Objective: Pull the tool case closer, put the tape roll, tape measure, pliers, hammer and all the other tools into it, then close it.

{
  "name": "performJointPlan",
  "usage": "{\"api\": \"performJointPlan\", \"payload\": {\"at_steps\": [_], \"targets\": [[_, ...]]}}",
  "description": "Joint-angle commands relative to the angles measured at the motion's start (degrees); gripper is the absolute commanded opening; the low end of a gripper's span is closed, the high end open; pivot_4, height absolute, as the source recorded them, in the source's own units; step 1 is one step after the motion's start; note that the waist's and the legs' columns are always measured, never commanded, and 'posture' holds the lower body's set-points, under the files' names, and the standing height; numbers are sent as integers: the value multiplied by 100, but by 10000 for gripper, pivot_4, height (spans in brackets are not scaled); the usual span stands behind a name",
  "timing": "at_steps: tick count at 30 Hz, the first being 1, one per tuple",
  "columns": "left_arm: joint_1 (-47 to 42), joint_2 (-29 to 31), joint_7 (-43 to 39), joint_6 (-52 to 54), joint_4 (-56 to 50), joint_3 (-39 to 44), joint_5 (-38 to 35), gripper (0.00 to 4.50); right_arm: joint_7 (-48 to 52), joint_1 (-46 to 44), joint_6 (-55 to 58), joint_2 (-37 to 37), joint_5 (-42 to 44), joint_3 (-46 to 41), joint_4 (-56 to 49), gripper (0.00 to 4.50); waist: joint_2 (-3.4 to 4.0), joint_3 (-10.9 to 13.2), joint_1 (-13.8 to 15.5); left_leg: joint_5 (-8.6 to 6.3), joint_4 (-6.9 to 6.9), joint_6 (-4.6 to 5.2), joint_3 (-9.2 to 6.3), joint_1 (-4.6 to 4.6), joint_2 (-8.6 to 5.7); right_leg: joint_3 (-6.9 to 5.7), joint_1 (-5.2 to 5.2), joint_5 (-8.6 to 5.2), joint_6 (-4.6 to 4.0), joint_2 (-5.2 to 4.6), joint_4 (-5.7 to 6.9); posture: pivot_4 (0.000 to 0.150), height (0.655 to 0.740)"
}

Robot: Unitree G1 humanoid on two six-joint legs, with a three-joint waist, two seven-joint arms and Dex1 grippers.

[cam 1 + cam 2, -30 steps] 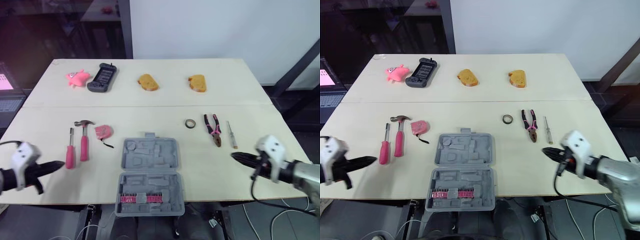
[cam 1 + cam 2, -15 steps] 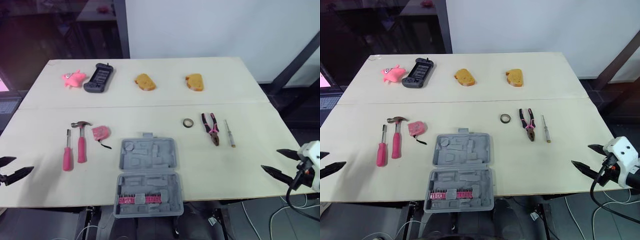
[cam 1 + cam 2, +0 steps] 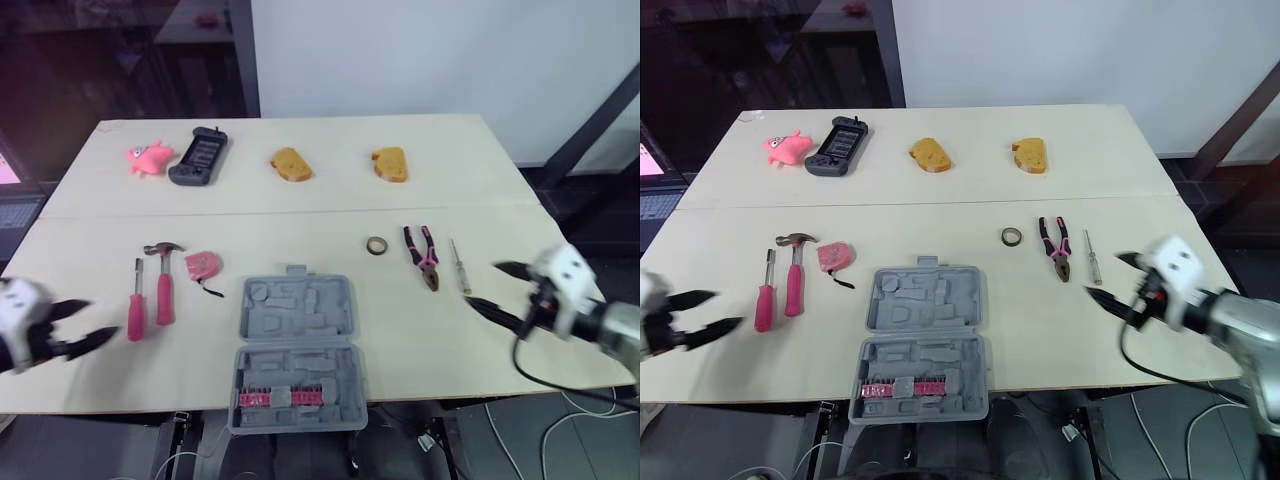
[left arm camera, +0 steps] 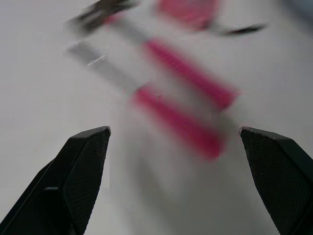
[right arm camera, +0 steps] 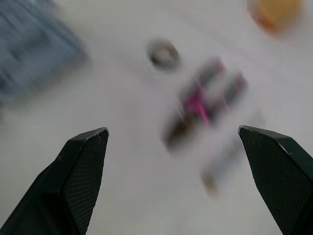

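Open grey plastic tool case (image 3: 297, 310) in the middle of the pale wooden table (image 3: 300, 200), at its front edge, both halves lying flat; moulded recesses in the far half, a row of pink bits (image 3: 280, 398) in the near half. To the robot's left of the case, pink tape measure (image 3: 203, 265) near its far corner, then pink-handled hammer (image 3: 164, 285) and pink-handled screwdriver (image 3: 137, 305) side by side, handles toward the front edge. To the right of the case, small dark tape roll (image 3: 377, 245), black and pink pliers (image 3: 424, 257) just beside it, and thin screwdriver with a pale handle (image 3: 460, 267) just beside those; all these tools on the table top, outside the case. Left gripper (image 3: 104, 318) released, its two black fingers (image 4: 80, 176) spread wide and holding nothing; hovers over the table near the handle of the pink-handled screwdriver, apart from it. Right gripper (image 3: 480, 283) released too, black fingers (image 5: 80, 181) wide apart with nothing between them; hangs near the thin screwdriver, on the side of the front edge, without touching it. Along the far side of the table, pink toy pig (image 3: 148, 157), black handheld game console (image 3: 200, 157) just beside it, and two brown pieces of bread (image 3: 291, 164); all well apart from the tools.
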Motion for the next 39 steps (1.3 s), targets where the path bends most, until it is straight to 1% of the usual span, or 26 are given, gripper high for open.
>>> {"api": "performJointPlan", "payload": {"at_steps": [1,3,5,7,11,14,15,22,26,30,32,33,34,35,36,39], "targets": [[62,-109,69,387,-1102,-145,-314,44759,-475,-763,510,213,-407,959,13,45000,-7,-1,17,0,-1,0,0,-5,0,0,-7,1,1,0,0,1500,7400],[87,-203,161,613,-1505,-258,-382,44759,-542,-1341,641,372,-633,1483,389,45000,1,3,23,0,-1,1,-4,-7,0,-2,-9,1,3,2,0,1500,7400],[50,-342,298,791,-1897,-403,-453,44759,-394,-2059,661,550,-998,2209,1044,45000,6,6,16,0,2,1,-3,-7,-1,-1,-8,2,3,1,0,1500,7400],[23,-403,368,902,-2103,-482,-460,44759,-225,-2550,593,670,-1221,2634,1604,45000,6,7,15,0,9,2,-1,-8,-2,1,-9,1,2,1,0,1500,7400],[15,-459,298,738,-2422,-638,-391,44759,85,-3421,232,946,-1599,3127,3108,45000,7,8,21,1,10,2,-2,-7,-2,0,-8,2,2,1,0,1500,7400],[91,-435,307,898,-2674,-699,-440,44759,209,-4167,-299,1383,-1875,3316,4738,45000,9,10,7,1,11,2,0,-8,-3,0,-7,4,4,0,0,1500,7400],[123,-435,337,933,-2740,-703,-445,44759,231,-4336,-457,1486,-1939,3321,5133,45000,7,9,-8,1,10,2,0,-8,-3,0,-7,4,5,0,0,1500,7400],[336,-450,486,1015,-3003,-655,-436,44759,595,-4948,-1467,1889,-2401,3411,7003,45000,12,12,-74,-1,5,5,-2,-6,-2,-2,-8,8,12,1,6,1500,7400],[427,-462,559,1054,-3129,-625,-453,44759,599,-5087,-1823,2047,-2600,3362,7591,45000,13,12,-133,-1,8,5,-3,-6,-2,-3,-7,10,14,0,7,1500,7400],[452,-478,608,1086,-3214,-613,-483,44759,614,-5147,-2011,2125,-2693,3312,7843,45000,13,12,-137,-1,8,5,-3,0,-2,-2,-1,10,15,1,9,1500,7400],[456,-491,640,1108,-3252,-615,-511,45000,613,-5153,-2087,2159,-2734,3296,7885,39797,13,12,-138,-1,8,5,-3,0,-2,-2,-1,10,15,1,9,1500,7400],[461,-487,648,1110,-3259,-618,-522,45000,605,-5154,-2126,2172,-2760,3282,7885,36486,13,12,-143,-1,8,5,-3,0,-2,-2,-1,10,15,1,9,1500,7400],[467,-480,654,1109,-3261,-620,-530,45000,601,-5156,-2153,2182,-2782,3265,7887,31389,13,12,-143,-1,8,5,-3,1,-2,-2,-1,10,15,1,9,1500,7400],[461,-477,663,1110,-3258,-627,-536,45000,571,-5166,-2193,2191,-2800,3244,7881,27489,13,12,-141,-1,8,5,-4,1,-2,-2,-1,10,15,1,10,1500,7400],[458,-475,670,1110,-3255,-631,-541,45000,549,-5173,-2222,2199,-2813,3226,7880,22029,13,12,-140,-1,8,5,-4,1,-2,-2,0,10,15,1,10,1500,7400],[404,-485,700,1123,-3218,-666,-539,45000,466,-5191,-2305,2217,-2888,3196,7895,7655,13,12,-135,-1,9,5,-4,1,-2,-2,0,10,15,1,10,1500,7400]]}}
